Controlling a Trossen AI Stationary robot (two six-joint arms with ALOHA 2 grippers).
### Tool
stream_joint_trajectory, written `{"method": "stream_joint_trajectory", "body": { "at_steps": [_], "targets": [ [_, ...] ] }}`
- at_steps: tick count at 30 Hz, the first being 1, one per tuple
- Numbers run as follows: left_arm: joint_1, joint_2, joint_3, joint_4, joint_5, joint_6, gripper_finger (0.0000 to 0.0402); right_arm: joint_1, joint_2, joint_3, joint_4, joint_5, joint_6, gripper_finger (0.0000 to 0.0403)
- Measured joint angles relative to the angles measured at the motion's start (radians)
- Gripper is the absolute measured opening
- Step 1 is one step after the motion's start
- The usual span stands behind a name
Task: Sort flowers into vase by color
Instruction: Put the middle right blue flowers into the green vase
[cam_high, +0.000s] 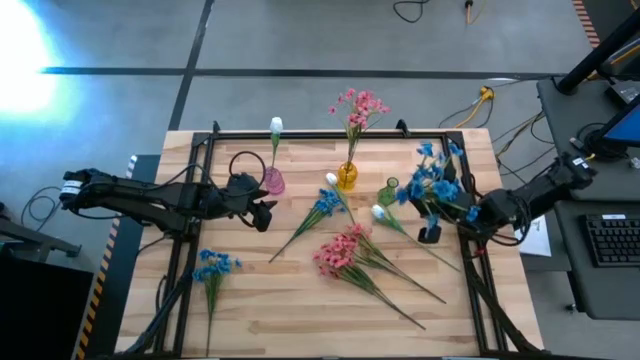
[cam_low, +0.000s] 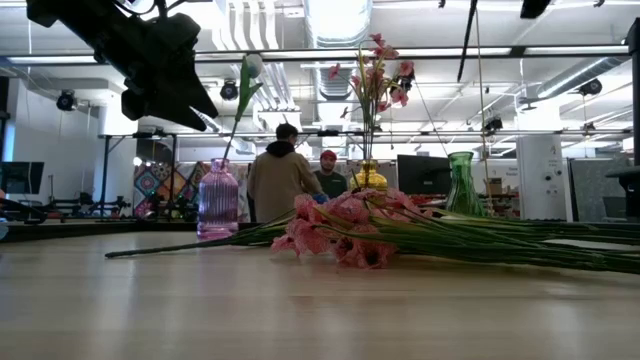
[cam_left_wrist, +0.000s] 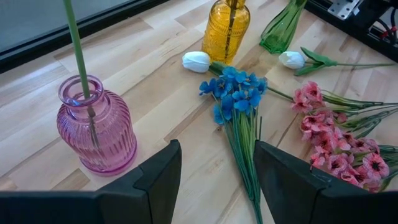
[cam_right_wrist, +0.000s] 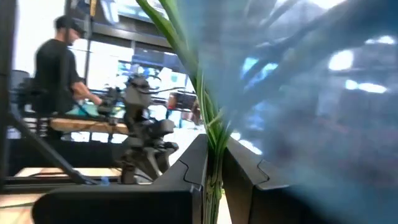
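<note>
My right gripper (cam_high: 432, 232) is shut on a bunch of blue flowers (cam_high: 436, 185) at the right of the table, beside the green vase (cam_high: 388, 190). My left gripper (cam_left_wrist: 217, 186) hangs open above the table near the pink vase (cam_left_wrist: 96, 127), which holds a white bud's stem. Between its fingers I see a blue flower (cam_left_wrist: 235, 93) lying flat on the wood below. The yellow vase (cam_high: 347, 177) holds pink flowers (cam_high: 358, 105). Pink flowers (cam_high: 345, 252), two white buds (cam_high: 378, 212) and another blue flower (cam_high: 213, 265) lie on the table. My right gripper pinches the green stems (cam_right_wrist: 214, 146) of the blue bunch between its two fingers (cam_right_wrist: 186, 180). The stems run up out of the fingers. The blue blossoms (cam_right_wrist: 311, 93) spread above them, close to the camera.
A black frame (cam_high: 205, 150) borders the wooden table. The three vases stand in a row at the table's middle, toward its far side. Loose stems fan out toward the near right. People stand in the room beyond the far edge (cam_low: 285, 175).
</note>
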Motion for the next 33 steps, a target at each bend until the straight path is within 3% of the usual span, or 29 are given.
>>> {"method": "stream_joint_trajectory", "body": {
  "at_steps": [12, 16, 33],
  "targets": [
    [0.0, 0.0, -0.001, -0.011, 0.001, 0.0, 0.0187, -0.031, 0.0, 0.001, 0.003, 0.006, 0.025, 0.0027],
    [0.0, 0.0, 0.016, -0.055, 0.07, -0.031, 0.0187, -0.031, 0.0, 0.003, 0.002, 0.013, 0.013, 0.0027],
    [-0.014, -0.001, 0.122, -0.3, 0.169, -0.08, 0.0187, -0.063, -0.02, -0.028, 0.002, 0.313, 0.106, 0.0027]
  ]
}}
